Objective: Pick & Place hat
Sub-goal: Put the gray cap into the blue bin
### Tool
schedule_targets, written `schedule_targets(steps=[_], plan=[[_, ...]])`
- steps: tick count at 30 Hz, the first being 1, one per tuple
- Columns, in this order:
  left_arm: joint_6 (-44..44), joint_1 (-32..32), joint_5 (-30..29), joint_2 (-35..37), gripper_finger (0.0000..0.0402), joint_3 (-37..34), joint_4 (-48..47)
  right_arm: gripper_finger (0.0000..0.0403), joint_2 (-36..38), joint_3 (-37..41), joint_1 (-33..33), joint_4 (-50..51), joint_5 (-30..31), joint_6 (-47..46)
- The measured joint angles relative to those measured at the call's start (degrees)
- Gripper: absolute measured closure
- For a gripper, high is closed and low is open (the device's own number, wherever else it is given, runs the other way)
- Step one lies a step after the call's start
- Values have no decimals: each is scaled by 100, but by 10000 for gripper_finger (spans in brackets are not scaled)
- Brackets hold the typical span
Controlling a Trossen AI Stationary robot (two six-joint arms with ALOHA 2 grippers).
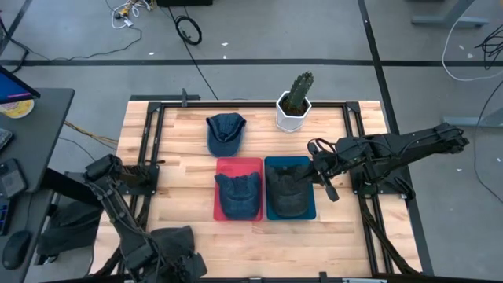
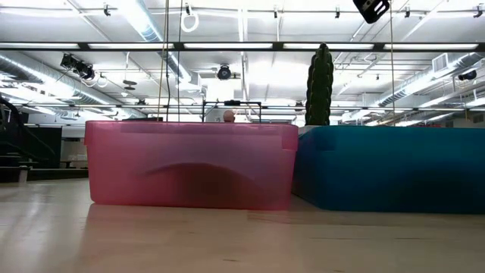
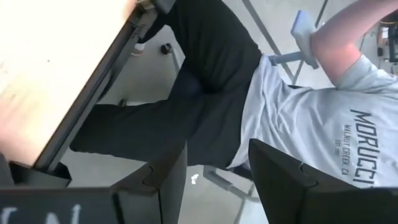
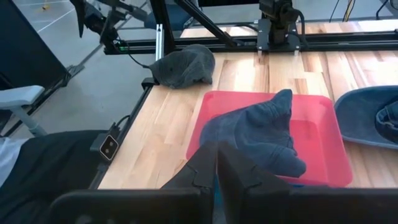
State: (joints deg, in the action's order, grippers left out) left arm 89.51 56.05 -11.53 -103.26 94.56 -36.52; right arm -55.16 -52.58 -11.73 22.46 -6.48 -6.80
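Your right tool (image 1: pixel 324 186), fingers pressed together on nothing, hovers at the blue bin (image 1: pixel 308 211) holding a dark hat (image 1: pixel 289 192), a denim hat (image 1: pixel 238 193) lies in the red bin (image 1: pixel 237 163), and your left tool (image 3: pixel 214 180) waits open off the desk (image 1: pixel 189 181).

The pale wooden plank table (image 1: pixel 181 236) looks smooth. The red translucent plastic bin (image 2: pixel 189 163) is glossy. The blue denim cloth hat (image 1: pixel 225 132) looks matt.

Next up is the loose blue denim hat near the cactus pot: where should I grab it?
Pinch the domed crown of the loose blue denim hat from straight above. It lies flat on bare wood, clear of the red tray, and its soft cloth should bunch between the fingers.
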Motion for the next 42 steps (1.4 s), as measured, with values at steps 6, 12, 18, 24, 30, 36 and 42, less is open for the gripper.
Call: schedule_targets(steps=[6, 12, 18, 24, 30, 36, 42], plan=[[-212, -31, -23, -184, 225, 0, 920, 382, 0, 0, 0, 4, 0, 30], [-790, -124, 121, -505, 225, 0, 1910, 382, 2, 0, 0, -11, 2, 30], [-493, -127, 381, -560, 225, 0, 878, 382, 2, 0, 0, -9, 2, 28], [776, -40, 610, -551, 225, 0, -1137, 382, 2, 0, 0, -10, 2, 28], [1702, 225, 888, -553, 225, -1, -2781, 382, 2, 0, 0, -11, 2, 28], [2577, 610, 846, -553, 225, 0, -3433, 382, 2, 0, 0, -11, 2, 10], [3205, 803, 769, -553, 225, -154, -3586, 382, 2, 0, 0, -25, 4, -27]])
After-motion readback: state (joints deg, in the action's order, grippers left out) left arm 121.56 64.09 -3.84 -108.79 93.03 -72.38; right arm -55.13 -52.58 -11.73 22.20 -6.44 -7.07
